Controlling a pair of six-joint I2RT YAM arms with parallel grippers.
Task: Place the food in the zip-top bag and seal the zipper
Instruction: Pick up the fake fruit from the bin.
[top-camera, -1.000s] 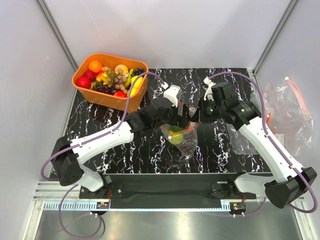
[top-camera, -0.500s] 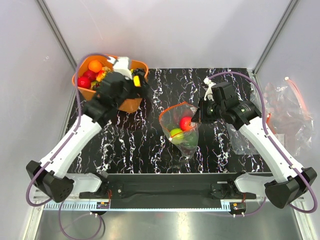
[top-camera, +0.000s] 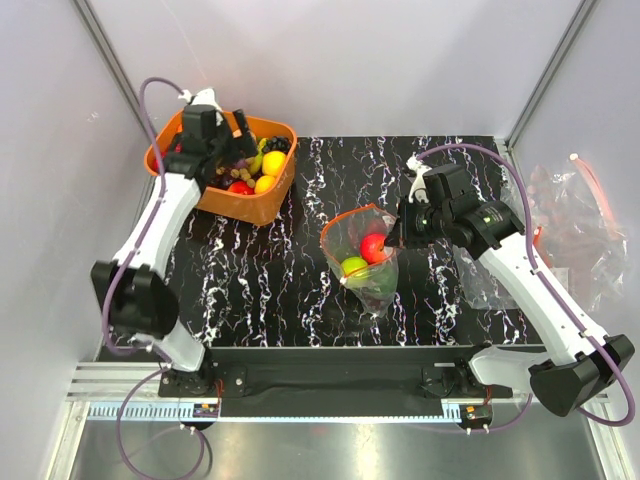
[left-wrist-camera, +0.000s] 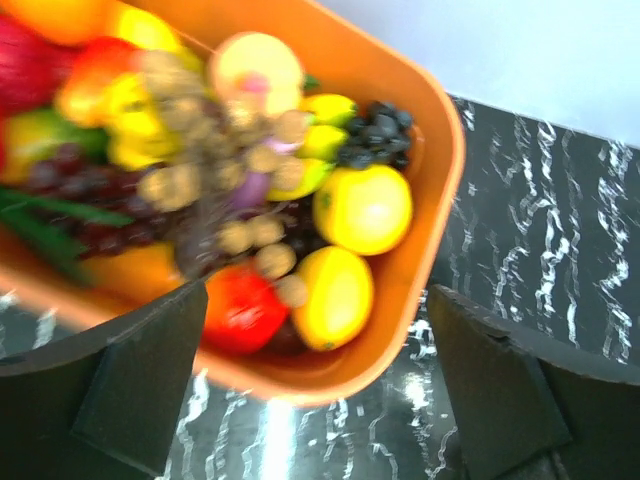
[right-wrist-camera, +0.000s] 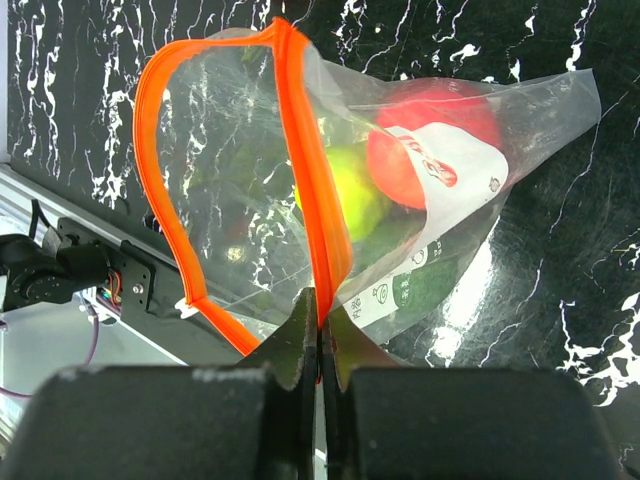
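The clear zip-top bag (top-camera: 368, 262) hangs open in the middle of the table, its orange-red zipper (top-camera: 352, 222) forming a loop. Inside lie a red apple (top-camera: 373, 247) and a green piece (top-camera: 354, 267); they also show in the right wrist view, red apple (right-wrist-camera: 432, 140), green piece (right-wrist-camera: 352, 188). My right gripper (top-camera: 402, 229) is shut on the zipper strip (right-wrist-camera: 305, 180) and holds the bag up. My left gripper (top-camera: 222, 150) is open and empty above the orange basket (top-camera: 240, 204), over the toy fruits (left-wrist-camera: 270, 190).
The orange basket (left-wrist-camera: 445, 180) at the back left holds several toy fruits: grapes, yellow lemons, a red piece, an orange. A pile of spare clear bags (top-camera: 565, 225) lies at the right edge. Grey walls enclose the table.
My left arm swung from the bag's mouth back to the basket and now hovers open over the fruit. A red apple has appeared in the bag. The right gripper has held still.
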